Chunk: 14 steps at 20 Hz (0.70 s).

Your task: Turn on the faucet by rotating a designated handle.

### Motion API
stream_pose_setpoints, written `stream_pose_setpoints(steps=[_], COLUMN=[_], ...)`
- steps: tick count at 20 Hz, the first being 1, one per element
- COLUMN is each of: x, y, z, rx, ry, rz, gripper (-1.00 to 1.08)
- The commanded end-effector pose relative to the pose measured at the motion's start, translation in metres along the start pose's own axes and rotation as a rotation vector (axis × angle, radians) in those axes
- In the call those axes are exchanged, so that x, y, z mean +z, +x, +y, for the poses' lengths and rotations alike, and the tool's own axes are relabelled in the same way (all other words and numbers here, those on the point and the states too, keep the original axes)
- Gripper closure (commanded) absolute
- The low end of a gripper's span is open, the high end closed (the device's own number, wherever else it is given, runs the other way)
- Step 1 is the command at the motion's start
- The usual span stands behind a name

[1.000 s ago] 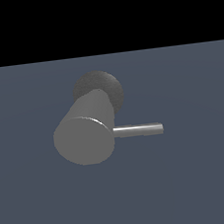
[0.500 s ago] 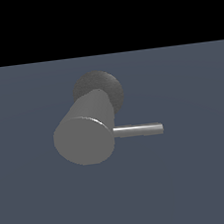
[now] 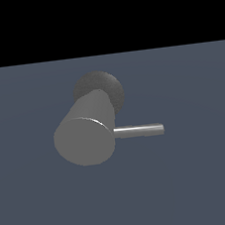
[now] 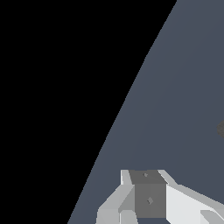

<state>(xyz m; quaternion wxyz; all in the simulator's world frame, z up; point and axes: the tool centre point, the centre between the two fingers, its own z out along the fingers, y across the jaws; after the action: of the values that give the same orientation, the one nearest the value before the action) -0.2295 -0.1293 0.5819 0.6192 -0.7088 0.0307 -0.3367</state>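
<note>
White gripper (image 4: 148,197) shows its fingers in the wrist view, fingertips close together. On the blue-grey counter (image 3: 203,183), mid-surface, the faucet (image 3: 87,132) stands, untouched. Its handle (image 3: 139,130) juts toward the exterior view's right edge.

Around me there is only a flat, matte slate-blue worktop (image 3: 203,183), evenly lit and without marks or seams. Beyond its straight far edge the backdrop (image 3: 101,18) is plain black. From my wrist, the same blue surface meets the blackness along a slanted edge.
</note>
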Motion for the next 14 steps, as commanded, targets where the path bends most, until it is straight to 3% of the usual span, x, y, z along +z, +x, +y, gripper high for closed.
stream_pose_setpoints(steps=[1,8,14], x=[-0.014,-0.053,-0.082], y=[0.01,0.034,0.047], z=[0.008,0.043,0.088], rx=[0.026,0.123,0.235], ry=[0.079,0.278,0.422], rz=[0.068,0.26,0.427], gripper=[1.08,1.08,1.08])
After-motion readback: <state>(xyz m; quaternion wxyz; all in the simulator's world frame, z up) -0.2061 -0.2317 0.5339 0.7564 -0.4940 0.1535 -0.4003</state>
